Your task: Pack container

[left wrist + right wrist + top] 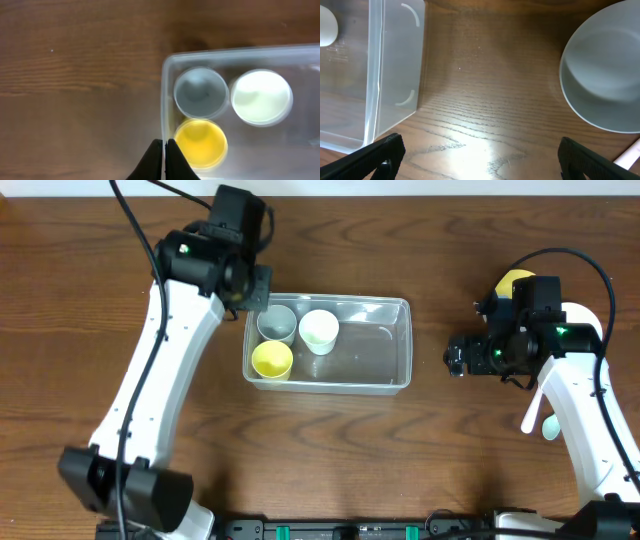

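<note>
The container is a clear rectangular tub in the middle of the table. It holds a grey cup, a white cup and a yellow cup at its left end. My left gripper is over the tub's far left corner. In the left wrist view its fingers are shut, in line with the tub's left wall, beside the yellow cup. My right gripper is open and empty over bare wood just right of the container.
A pale grey bowl sits right of the right gripper, hidden under the arm in the overhead view. A yellow object lies behind the right arm. A white spoon lies at the right.
</note>
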